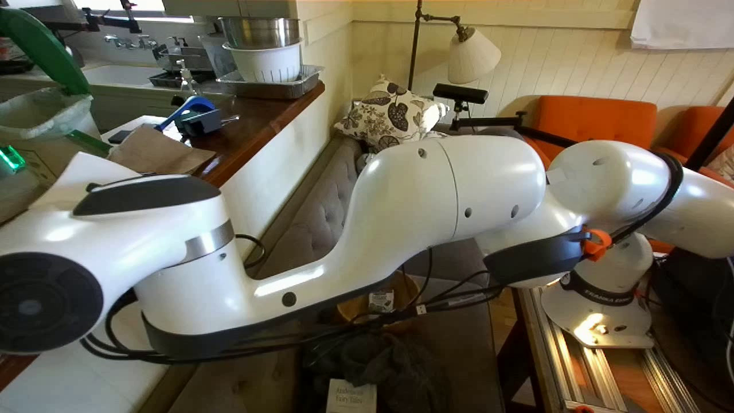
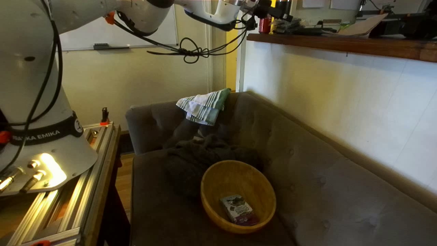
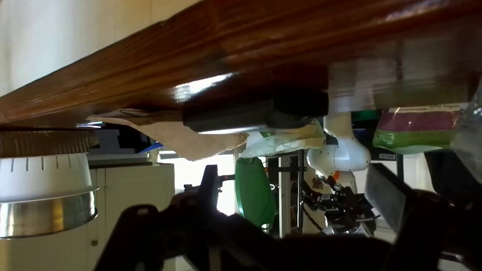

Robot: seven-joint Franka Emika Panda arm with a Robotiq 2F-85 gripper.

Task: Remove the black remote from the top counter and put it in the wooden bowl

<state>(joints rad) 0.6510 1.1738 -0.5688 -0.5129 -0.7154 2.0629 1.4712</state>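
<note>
Spread wide, the tool (image 3: 295,188) holds nothing. What looks like the black remote (image 3: 235,116) lies on the tabletop (image 3: 211,67), not touching the tool. Best to go in slow and a bit lower, keep the remote right in the middle, then squeeze without scraping the tabletop.

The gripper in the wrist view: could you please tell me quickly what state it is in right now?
Gripper: open, jaws wide apart, holding nothing.
</note>
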